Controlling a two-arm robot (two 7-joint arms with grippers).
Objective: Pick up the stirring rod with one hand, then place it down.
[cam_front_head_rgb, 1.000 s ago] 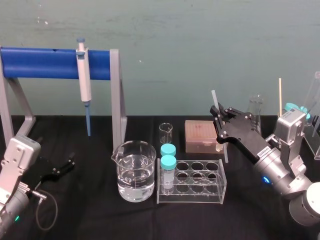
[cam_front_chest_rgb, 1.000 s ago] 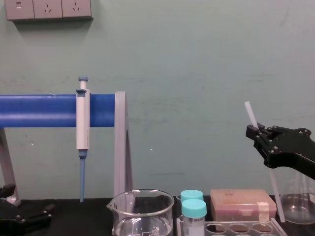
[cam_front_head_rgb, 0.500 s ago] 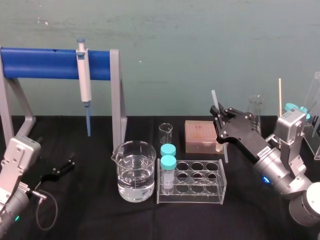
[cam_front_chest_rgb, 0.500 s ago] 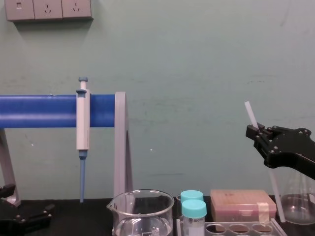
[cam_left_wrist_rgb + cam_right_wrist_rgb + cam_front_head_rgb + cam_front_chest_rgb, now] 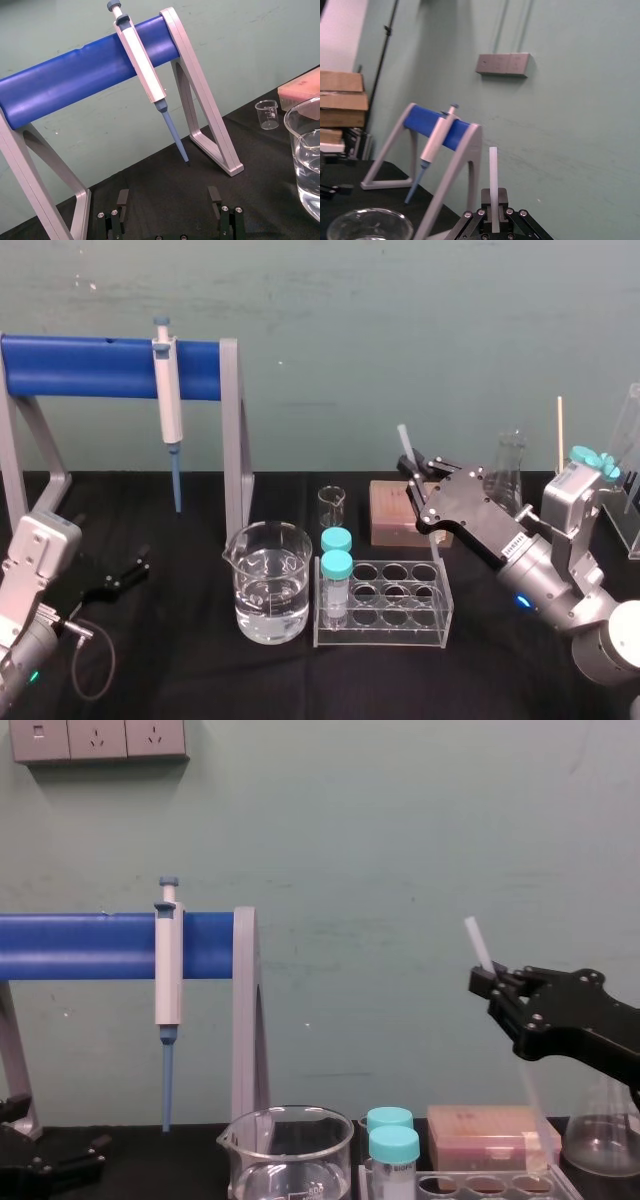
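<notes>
Black worktop (image 5: 180, 650) below: your right gripper (image 5: 412, 468) clamps its fingers on the stirring rod (image 5: 403, 438) (near upright, top leaning to eleven o'clock); left gripper (image 5: 120, 575) idles at eight o'clock, fingers apart.

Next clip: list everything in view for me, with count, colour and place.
stirring rod: 1, translucent white, tilted, near the rack's right end
pipette: 1, white with blue tip, hanging on the stand
stand: 1, blue bar on grey legs, back left
large beaker: 1, clear, holding water, centre
small beaker: 1, clear, behind the rack
tube rack: 1, clear, right of the large beaker
capped tubes: 2, teal caps, rack's left end
box: 1, pinkish-brown, behind the rack
conical flask: 1, clear, back right
table: 1, black
left gripper: 1, black, open, parked low at left
right gripper: 1, black, shut on the stirring rod
</notes>
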